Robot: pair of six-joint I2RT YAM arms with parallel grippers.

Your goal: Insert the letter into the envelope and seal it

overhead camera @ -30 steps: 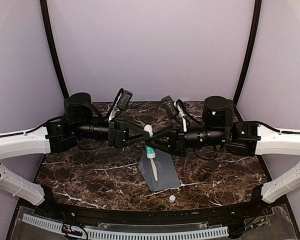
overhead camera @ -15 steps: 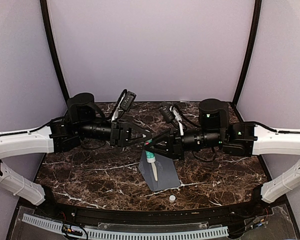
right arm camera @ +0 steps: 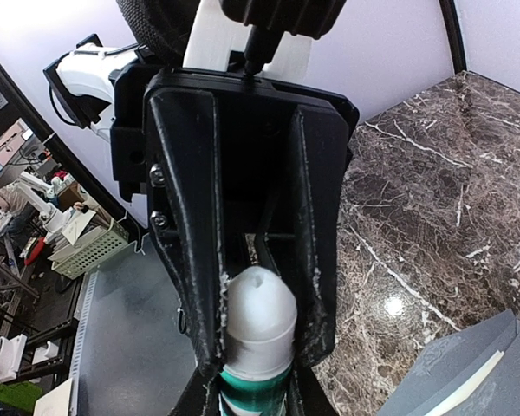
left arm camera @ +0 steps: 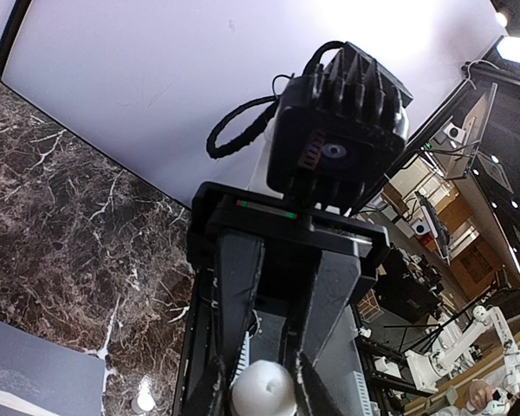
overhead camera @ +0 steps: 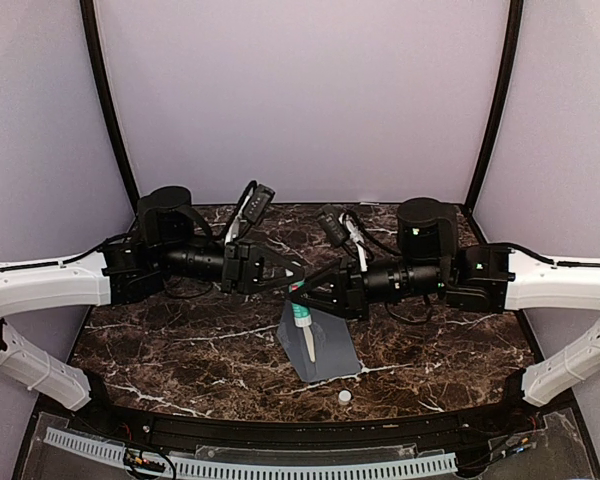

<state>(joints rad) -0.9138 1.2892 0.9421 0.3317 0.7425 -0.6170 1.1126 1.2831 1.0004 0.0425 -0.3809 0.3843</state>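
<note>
The slate-grey envelope (overhead camera: 332, 345) lies flat at mid-table; it also shows in the left wrist view (left arm camera: 35, 373) and the right wrist view (right arm camera: 468, 368). A narrow cream strip (overhead camera: 308, 342) lies along it; I cannot tell whether it is the letter. A white glue tube with a green band (overhead camera: 300, 312) stands upright just above the envelope's far end. My left gripper (overhead camera: 294, 284) (left arm camera: 262, 381) and right gripper (overhead camera: 312, 292) (right arm camera: 258, 347) meet from either side, the left shut on the tube's white top (right arm camera: 258, 312), the right on its green band.
A small white cap (overhead camera: 345, 396) lies on the dark marble table (overhead camera: 180, 340) in front of the envelope, near the front edge. Purple walls enclose the back and sides. Both arms stretch inward across the table's middle.
Both grippers have stayed nearly still with the glue tube. The envelope, cream strip and cap have not moved.
</note>
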